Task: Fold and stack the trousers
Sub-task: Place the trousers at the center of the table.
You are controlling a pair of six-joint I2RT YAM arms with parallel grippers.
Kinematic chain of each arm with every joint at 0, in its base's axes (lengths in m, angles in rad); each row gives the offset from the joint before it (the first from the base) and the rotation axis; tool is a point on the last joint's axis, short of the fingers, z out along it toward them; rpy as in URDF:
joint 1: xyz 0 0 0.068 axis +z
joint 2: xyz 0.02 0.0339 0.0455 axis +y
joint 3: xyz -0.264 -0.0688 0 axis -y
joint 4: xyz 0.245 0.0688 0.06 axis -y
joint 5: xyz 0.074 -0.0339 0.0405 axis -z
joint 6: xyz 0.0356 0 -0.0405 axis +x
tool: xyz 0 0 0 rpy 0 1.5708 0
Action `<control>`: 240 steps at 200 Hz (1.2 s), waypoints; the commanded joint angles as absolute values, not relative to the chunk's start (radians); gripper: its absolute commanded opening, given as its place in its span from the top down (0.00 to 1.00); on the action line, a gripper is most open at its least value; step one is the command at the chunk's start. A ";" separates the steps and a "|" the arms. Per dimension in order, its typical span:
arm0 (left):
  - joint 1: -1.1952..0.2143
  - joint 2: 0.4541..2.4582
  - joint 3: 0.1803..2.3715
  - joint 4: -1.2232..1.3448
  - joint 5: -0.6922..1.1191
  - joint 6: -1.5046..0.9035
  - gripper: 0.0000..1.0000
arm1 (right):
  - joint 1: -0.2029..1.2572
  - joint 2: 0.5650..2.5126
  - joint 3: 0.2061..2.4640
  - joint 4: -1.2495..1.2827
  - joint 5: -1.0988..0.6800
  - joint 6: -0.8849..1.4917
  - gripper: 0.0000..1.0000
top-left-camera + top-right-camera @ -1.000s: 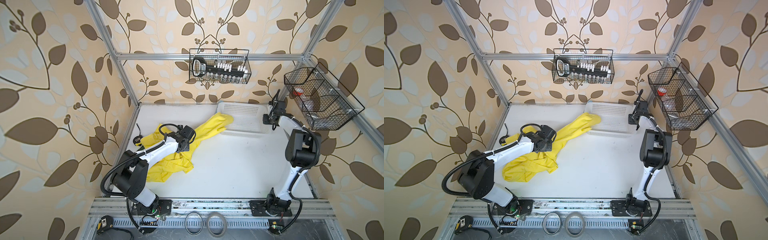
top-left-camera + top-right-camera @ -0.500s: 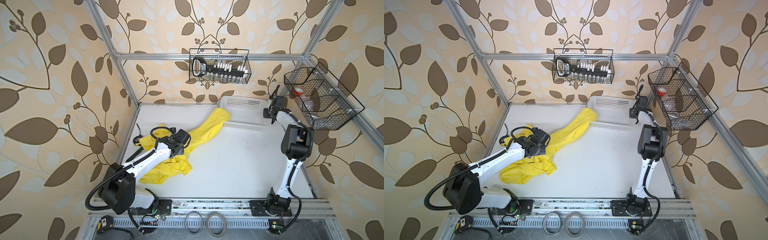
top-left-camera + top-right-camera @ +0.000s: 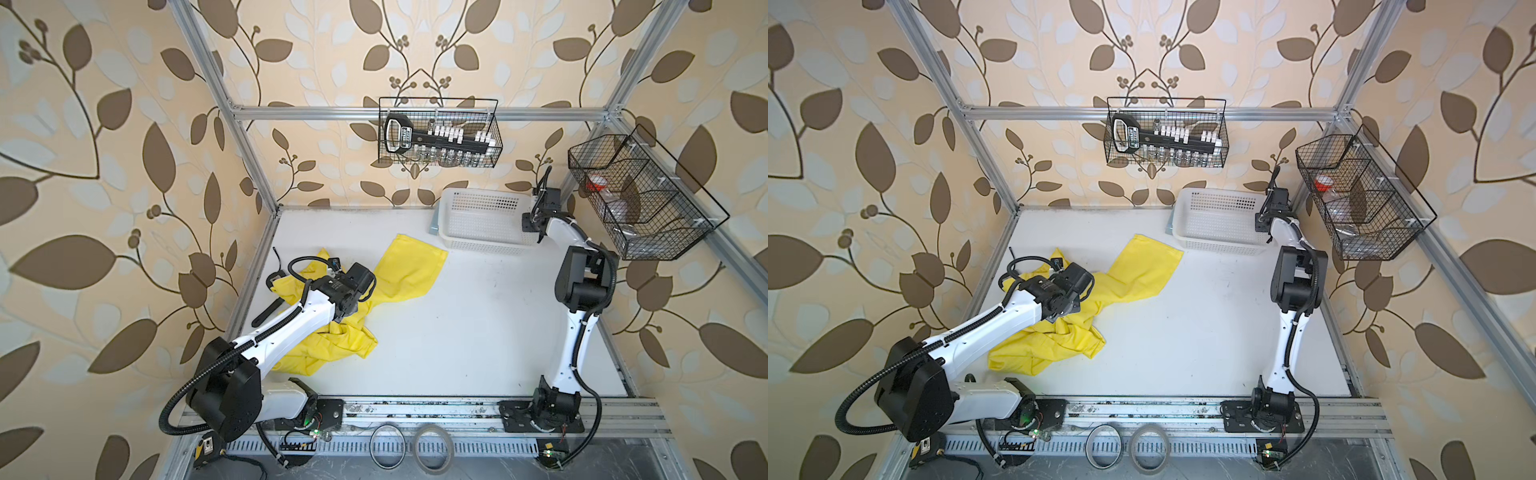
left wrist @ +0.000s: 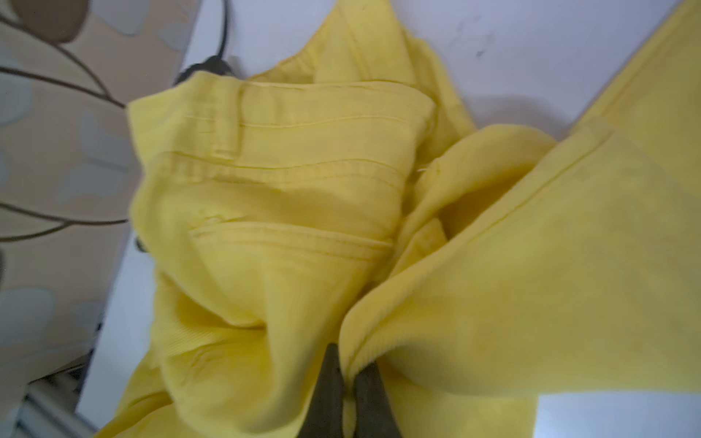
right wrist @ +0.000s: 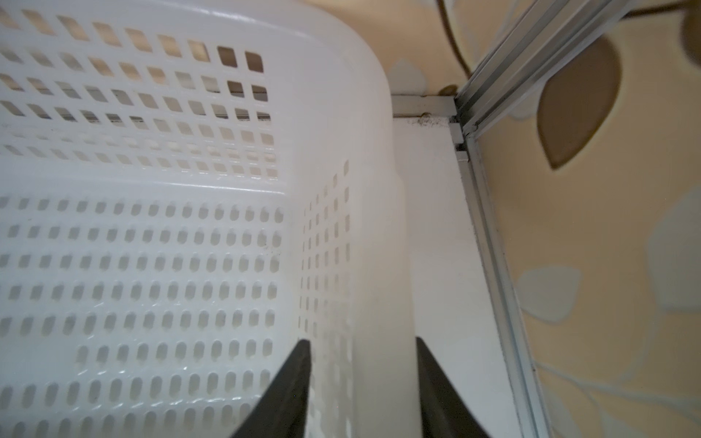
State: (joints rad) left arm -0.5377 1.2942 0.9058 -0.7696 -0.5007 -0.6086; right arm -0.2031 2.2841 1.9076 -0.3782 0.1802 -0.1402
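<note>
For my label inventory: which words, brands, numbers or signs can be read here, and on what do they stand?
Nothing can be read.
The black tool in the hanging wire basket: pale lettering on its handle, too small and blurred to read.
The trousers and the white basket: no text.
</note>
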 commanded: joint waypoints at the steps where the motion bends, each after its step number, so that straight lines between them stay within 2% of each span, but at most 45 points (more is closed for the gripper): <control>1: -0.561 1.296 0.904 -0.607 -0.269 -0.529 1.00 | -0.194 2.272 1.930 -0.422 0.183 -0.171 0.41; 52: -0.625 1.466 1.028 -0.556 -0.100 -0.439 1.00 | -0.169 2.086 1.784 -0.354 0.186 -0.171 0.10; 63: -0.638 1.498 1.039 -0.537 -0.070 -0.428 1.00 | -0.169 2.041 1.746 -0.338 0.196 -0.167 0.01; 97: -0.677 1.588 1.074 -0.484 0.044 -0.395 1.00 | -0.155 1.903 1.602 -0.307 0.176 -0.157 0.00; 137: -0.765 1.677 1.161 -0.477 0.092 -0.366 0.98 | -0.099 1.688 1.356 -0.249 0.075 -0.113 0.00; 167: -0.788 1.683 1.231 -0.550 0.062 -0.349 0.72 | -0.036 1.503 1.176 -0.218 -0.019 -0.054 0.00; 181: -0.788 1.645 1.242 -0.605 0.009 -0.334 0.46 | 0.000 1.430 1.099 -0.197 -0.089 -0.010 0.00; 188: -0.788 1.614 1.244 -0.639 -0.018 -0.322 0.36 | 0.021 1.389 1.056 -0.176 -0.131 0.017 0.00; 217: -0.775 1.458 1.248 -0.815 -0.207 -0.319 0.19 | 0.162 1.289 0.945 -0.160 -0.163 0.102 0.00; 240: -0.681 1.345 1.224 -0.958 -0.329 -0.378 0.18 | 0.296 1.267 0.896 -0.161 -0.154 0.195 0.00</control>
State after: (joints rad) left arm -0.7666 1.4849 1.2144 -0.7448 -0.1352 -0.3405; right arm 0.1951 1.2827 0.9478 -0.1772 -0.1181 0.0822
